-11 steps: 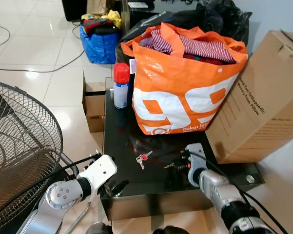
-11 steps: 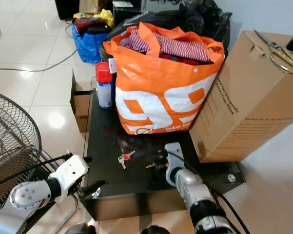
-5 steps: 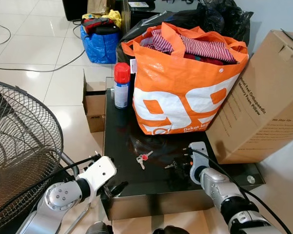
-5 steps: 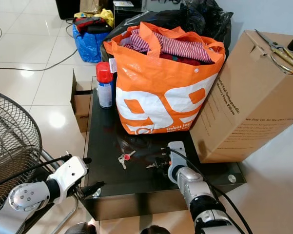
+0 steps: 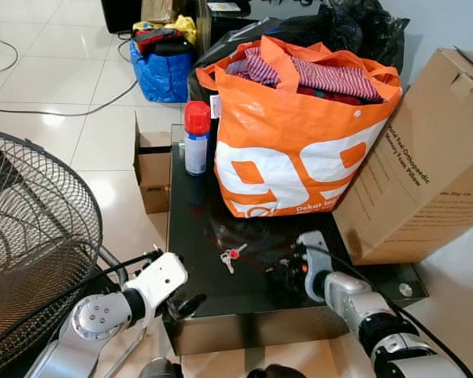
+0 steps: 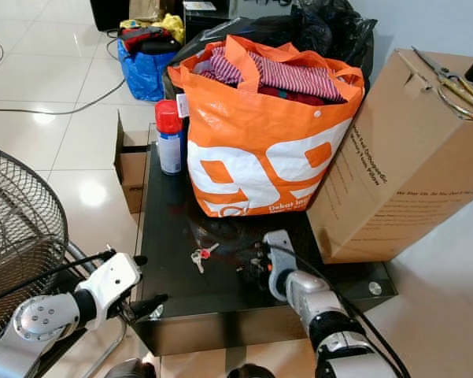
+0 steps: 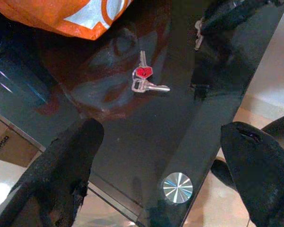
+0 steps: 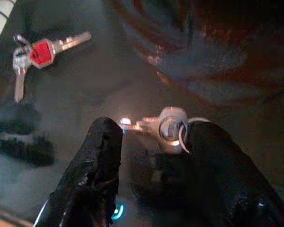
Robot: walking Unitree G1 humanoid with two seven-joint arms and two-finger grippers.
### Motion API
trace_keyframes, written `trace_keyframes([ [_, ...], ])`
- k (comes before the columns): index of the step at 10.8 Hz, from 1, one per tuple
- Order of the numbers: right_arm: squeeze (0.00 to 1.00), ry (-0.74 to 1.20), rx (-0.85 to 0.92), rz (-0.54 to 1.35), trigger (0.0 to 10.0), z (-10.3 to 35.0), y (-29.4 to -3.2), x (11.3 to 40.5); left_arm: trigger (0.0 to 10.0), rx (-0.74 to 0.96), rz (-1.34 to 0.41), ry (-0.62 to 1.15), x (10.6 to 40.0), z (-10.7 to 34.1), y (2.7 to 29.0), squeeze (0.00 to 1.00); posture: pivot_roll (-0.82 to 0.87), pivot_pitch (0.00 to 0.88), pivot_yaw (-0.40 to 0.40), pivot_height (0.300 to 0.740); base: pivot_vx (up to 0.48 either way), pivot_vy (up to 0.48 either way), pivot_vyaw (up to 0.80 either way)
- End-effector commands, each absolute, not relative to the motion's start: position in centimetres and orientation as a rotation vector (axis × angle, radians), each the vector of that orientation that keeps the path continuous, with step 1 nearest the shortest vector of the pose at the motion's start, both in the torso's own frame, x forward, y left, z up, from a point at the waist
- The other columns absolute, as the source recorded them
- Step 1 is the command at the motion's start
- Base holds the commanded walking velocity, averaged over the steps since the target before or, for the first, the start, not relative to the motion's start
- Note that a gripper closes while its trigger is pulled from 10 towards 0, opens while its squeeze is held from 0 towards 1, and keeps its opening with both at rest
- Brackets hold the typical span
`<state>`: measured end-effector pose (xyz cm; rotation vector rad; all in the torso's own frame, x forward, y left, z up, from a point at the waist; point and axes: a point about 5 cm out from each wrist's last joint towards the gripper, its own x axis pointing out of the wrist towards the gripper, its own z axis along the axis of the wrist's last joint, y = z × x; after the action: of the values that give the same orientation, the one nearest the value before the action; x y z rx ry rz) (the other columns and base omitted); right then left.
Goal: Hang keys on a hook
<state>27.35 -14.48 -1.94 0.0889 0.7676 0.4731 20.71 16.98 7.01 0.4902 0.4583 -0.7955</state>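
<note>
On the black glass table [image 5: 197,236] lies a bunch of keys with a red cap [image 5: 230,256], also seen in the left wrist view [image 7: 144,79]. A plain silver key on a ring [image 8: 166,127] lies just to its right [image 5: 274,268]. My right gripper [image 8: 153,156] is low over the table and open. Its black fingers [image 8: 101,156] straddle the silver key, and the key's ring touches one finger. My left gripper [image 7: 163,156] hangs open off the table's front left corner [image 5: 185,303], holding nothing.
A full orange shopping bag [image 5: 299,142] and a red-capped spray can [image 5: 195,138] stand at the back of the table. A big cardboard box [image 5: 425,165] leans at the right. A fan grille [image 5: 31,236] stands at the left, and a small box [image 5: 151,169] sits on the floor.
My right gripper has edged a little to the left, closer to the silver key. The left arm and the red-capped keys have stayed put.
</note>
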Motion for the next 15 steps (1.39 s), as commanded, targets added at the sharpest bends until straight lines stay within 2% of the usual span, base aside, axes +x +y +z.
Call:
trace_keyframes([
  [1, 0.0, 0.773, 0.059, 0.476, 10.0, -1.8, -15.0, 27.6, 10.0, 0.495, -0.808, 0.445, 20.7, 7.4, 16.8, 0.0, -0.02, 0.103, -0.125, 0.74, 0.0, 0.0, 0.0],
  [7, 0.0, 0.691, 0.168, 0.467, 10.0, -0.5, -15.4, 28.8, 10.0, 0.497, -0.805, 0.443, 20.9, 7.5, 16.8, 0.0, -0.02, 0.103, -0.125, 0.74, 0.0, 0.0, 0.0],
  [9, 0.0, 0.745, 0.108, 0.387, 10.0, -1.1, -16.1, 28.5, 10.0, 0.498, -0.808, 0.442, 20.9, 7.6, 16.8, 0.0, -0.01, 0.104, -0.123, 0.74, 0.0, 0.0, 0.0],
  [12, 0.0, 0.802, 0.114, 0.325, 10.0, -2.2, -16.5, 27.6, 10.0, 0.494, -0.821, 0.447, 20.8, 7.6, 16.8, 0.0, -0.01, 0.105, -0.119, 0.74, 0.0, 0.0, 0.0],
  [15, 0.0, 0.827, 0.213, 0.312, 10.0, -2.5, -16.1, 27.2, 10.0, 0.485, -0.834, 0.447, 20.8, 7.7, 16.8, 0.0, 0.0, 0.099, -0.116, 0.74, 0.0, 0.0, 0.0],
])
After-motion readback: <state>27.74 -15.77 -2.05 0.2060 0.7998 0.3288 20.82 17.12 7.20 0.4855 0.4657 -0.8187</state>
